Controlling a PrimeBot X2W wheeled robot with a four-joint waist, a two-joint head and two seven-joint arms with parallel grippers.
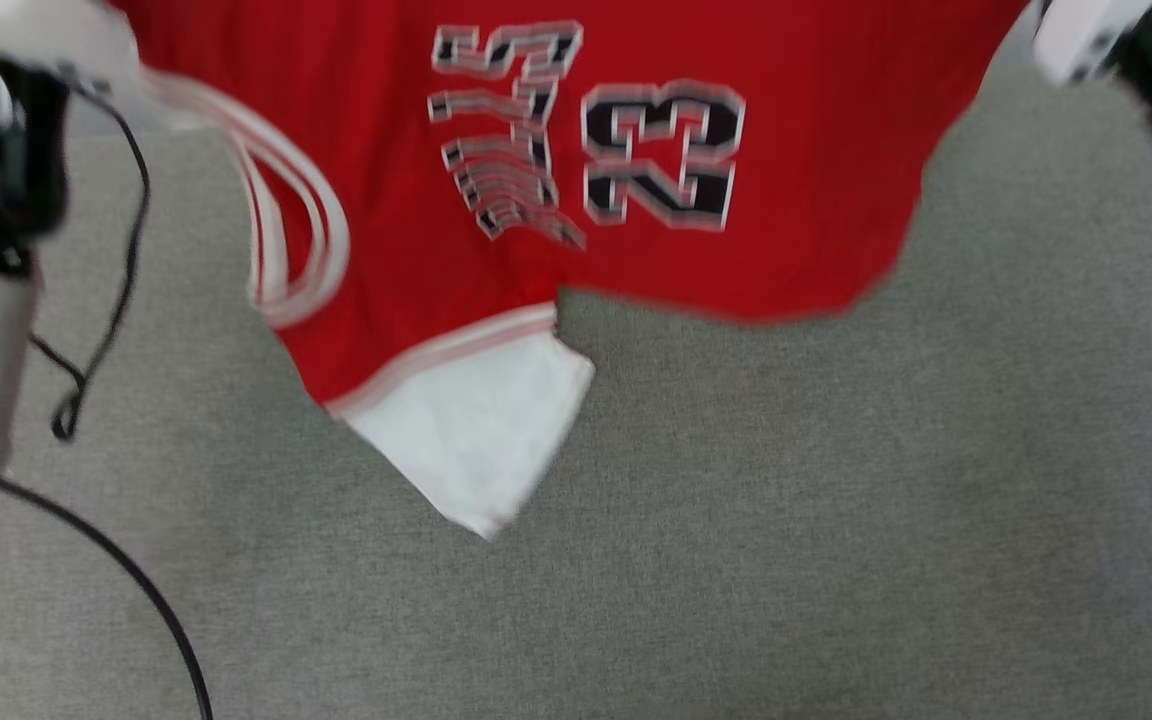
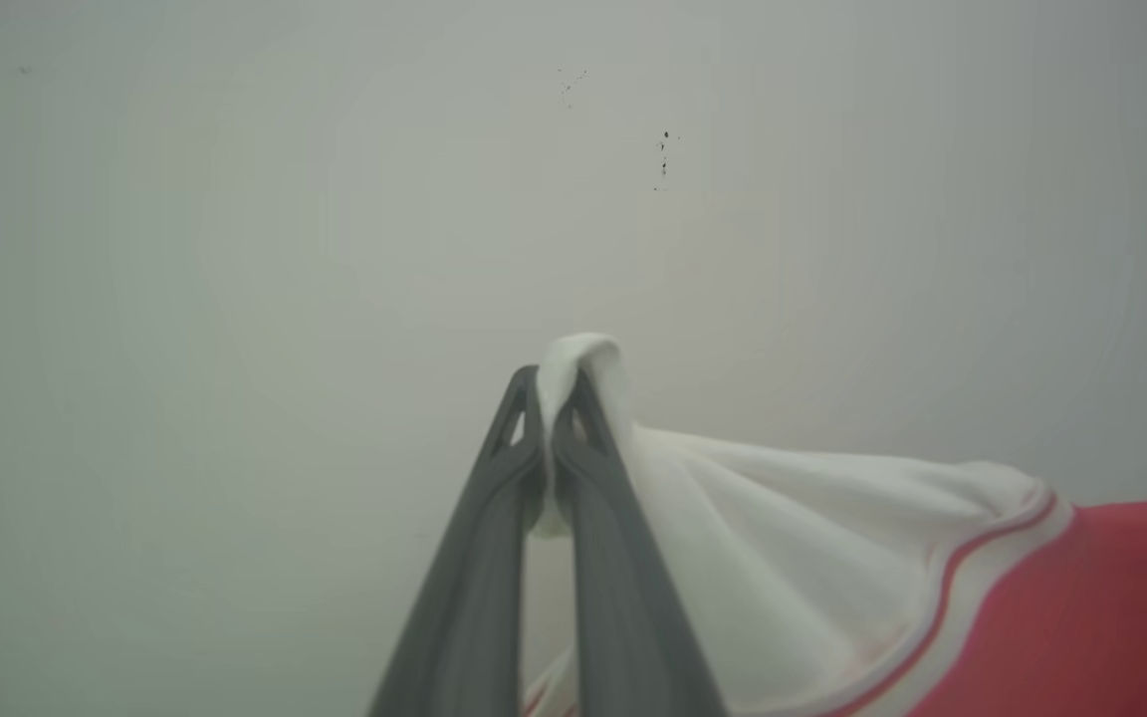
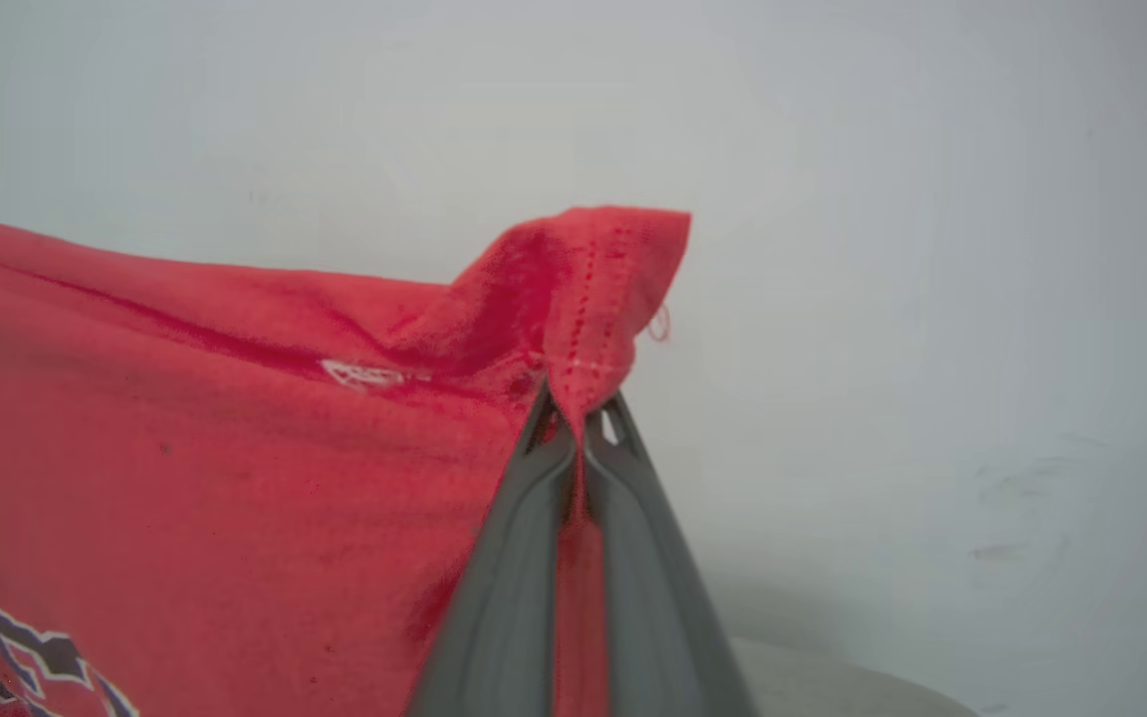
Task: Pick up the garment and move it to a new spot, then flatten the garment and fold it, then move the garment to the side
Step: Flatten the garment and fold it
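The garment (image 1: 816, 150) hung spread between the two arms, lifted above a grey surface (image 1: 836, 520) in the head view, blurred. Its black-and-white print (image 1: 586, 130) read sideways, and one white sleeve (image 1: 476, 450) with a striped edge dangled lowest, clear of the surface. A striped loop of trim (image 1: 301, 230) drooped at the left, near a black cable (image 1: 121, 290) running along the left arm.

The left gripper (image 2: 546, 386) had its fingers pressed together on a fold of the other white sleeve (image 2: 793, 538) – the cloth poked out above the tips and fell away to the right, red beyond the striped band. The right gripper (image 3: 581, 416) was likewise clamped tight, pinching a red hem corner that stood up above the fingertips – a small white mark (image 3: 364, 374) sat on the fabric just left of it. A pale wall (image 3: 932, 249) lay behind
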